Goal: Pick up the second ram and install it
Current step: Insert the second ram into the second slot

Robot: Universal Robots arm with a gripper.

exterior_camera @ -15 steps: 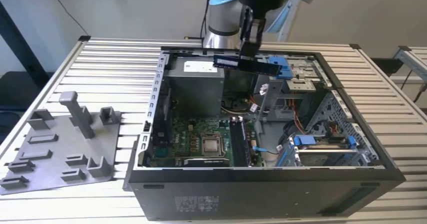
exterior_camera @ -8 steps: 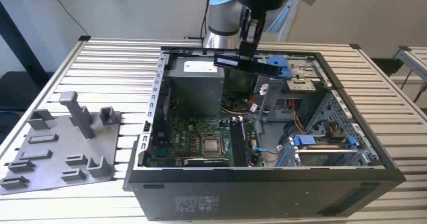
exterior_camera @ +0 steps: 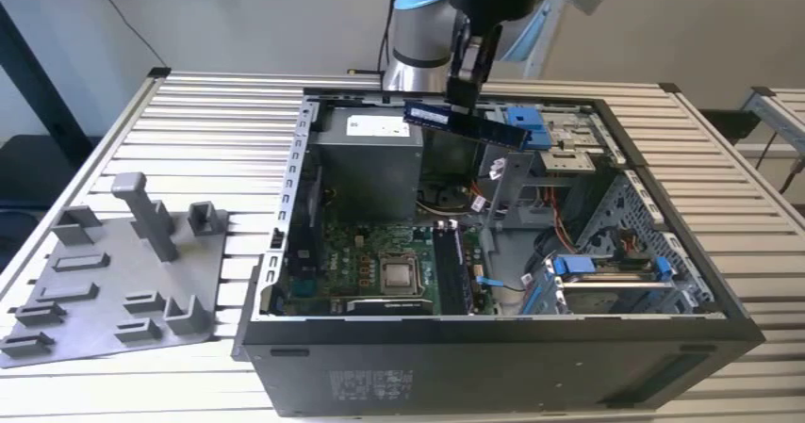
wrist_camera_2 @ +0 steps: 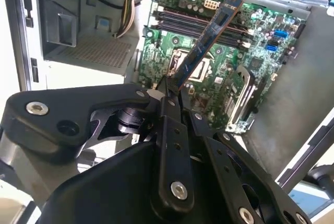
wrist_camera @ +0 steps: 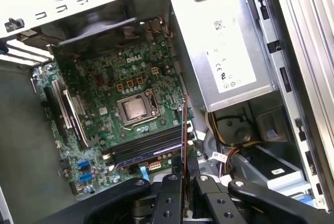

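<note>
Exterior view: gripper (exterior_camera: 463, 101) clamped on the second ram (exterior_camera: 484, 127), above the open case (exterior_camera: 503, 366).
Second wrist view: board juts out over the motherboard (wrist_camera_2: 258, 38).
First wrist view: edge-on near the memory slots (wrist_camera: 146, 148).
Judged light, stiff, fragile; hold flat faces, spare contacts.
</note>
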